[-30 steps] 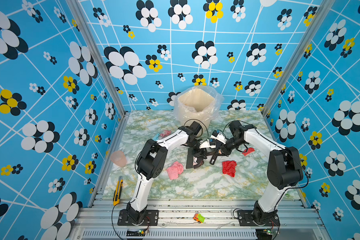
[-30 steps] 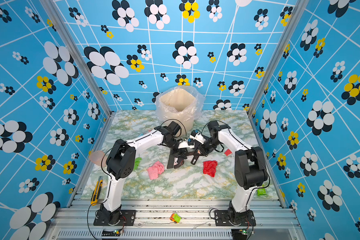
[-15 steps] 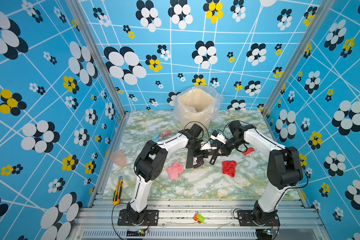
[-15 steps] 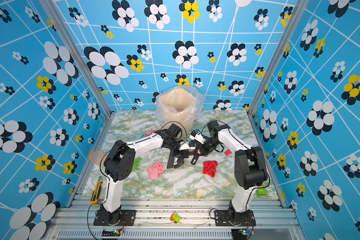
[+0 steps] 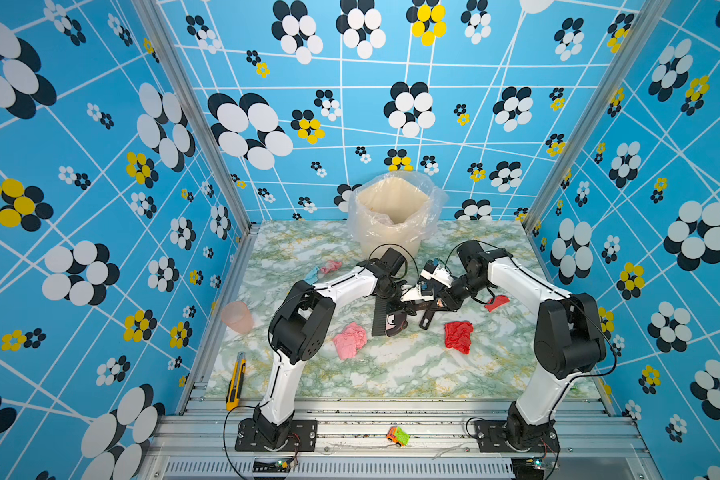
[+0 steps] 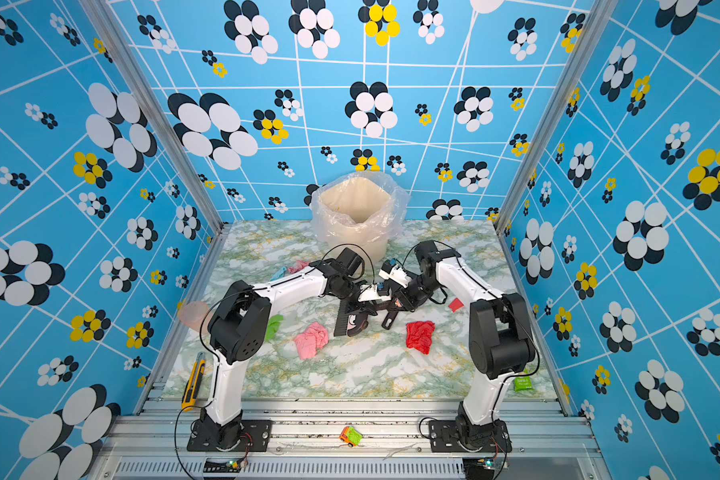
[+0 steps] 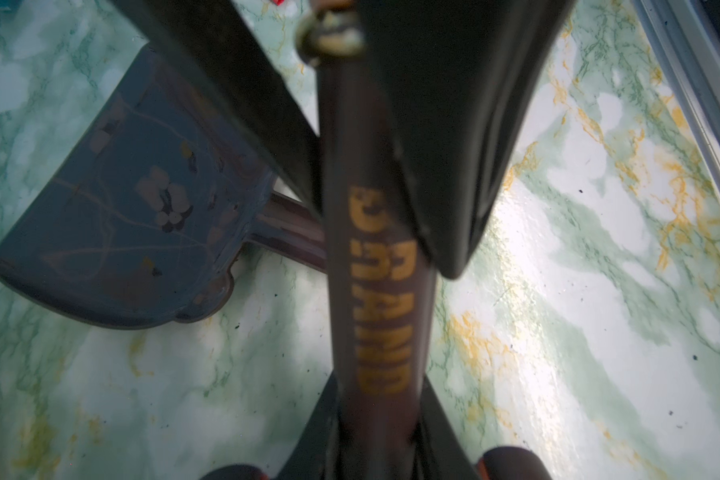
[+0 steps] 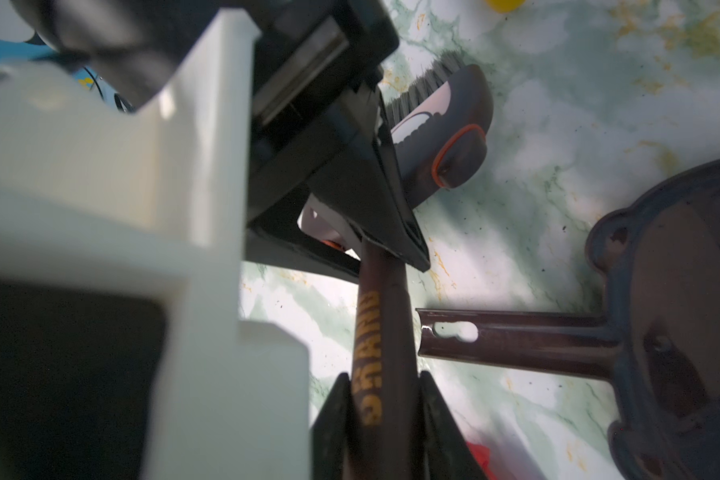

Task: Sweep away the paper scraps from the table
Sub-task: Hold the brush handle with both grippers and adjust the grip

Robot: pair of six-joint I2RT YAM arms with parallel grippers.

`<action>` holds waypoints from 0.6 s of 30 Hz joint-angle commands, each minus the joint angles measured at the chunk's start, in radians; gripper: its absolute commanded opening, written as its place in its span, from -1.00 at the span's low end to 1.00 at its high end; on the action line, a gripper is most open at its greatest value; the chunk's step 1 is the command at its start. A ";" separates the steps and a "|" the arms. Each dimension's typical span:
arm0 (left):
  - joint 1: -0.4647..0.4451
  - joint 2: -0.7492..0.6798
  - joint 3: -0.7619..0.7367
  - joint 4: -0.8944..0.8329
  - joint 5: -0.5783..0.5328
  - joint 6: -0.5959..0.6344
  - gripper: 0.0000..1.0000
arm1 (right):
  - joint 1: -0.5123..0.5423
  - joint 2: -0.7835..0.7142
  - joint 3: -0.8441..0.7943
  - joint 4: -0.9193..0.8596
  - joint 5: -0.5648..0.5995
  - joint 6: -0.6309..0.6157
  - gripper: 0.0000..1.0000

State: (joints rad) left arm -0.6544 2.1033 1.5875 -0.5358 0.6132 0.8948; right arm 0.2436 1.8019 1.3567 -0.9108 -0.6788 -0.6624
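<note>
Both arms reach inward — left gripper (image 7: 381, 399) clamped, right gripper (image 8: 385, 399) seemingly clamped too.

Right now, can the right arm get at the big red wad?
Probably yes: the big red wad lies uncovered, close to the right gripper. But the brush handle sits between its jaws, so it would need to let go first.

A brush handle (image 7: 381, 291) has a row of yellow letters running along its dark brown side. They show in both wrist views (image 8: 371, 357), but they are blurry. One end of the word looks like "AND". The other letters cannot be read for sure. In a top view, a small green packet (image 6: 522, 382) lies on the bench (image 6: 350, 374). It has white print that is too small to read.
</note>
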 commanded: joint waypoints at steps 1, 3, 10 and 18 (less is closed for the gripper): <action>0.015 -0.021 0.054 -0.141 0.039 0.033 -0.96 | 0.004 -0.020 0.021 -0.039 0.025 -0.044 -0.57; 0.019 -0.018 0.085 -0.195 0.050 0.044 -0.97 | 0.003 -0.033 0.018 -0.039 0.011 -0.060 -0.49; 0.031 -0.001 0.139 -0.289 0.123 0.085 -1.00 | 0.005 -0.061 0.018 -0.032 -0.020 -0.077 -0.31; 0.033 0.026 0.191 -0.369 0.193 0.108 -1.00 | 0.004 -0.092 0.015 -0.018 -0.105 -0.088 -0.33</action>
State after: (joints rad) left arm -0.6273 2.1067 1.7416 -0.8337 0.7223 0.9707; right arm 0.2481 1.7325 1.3586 -0.9245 -0.7475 -0.7265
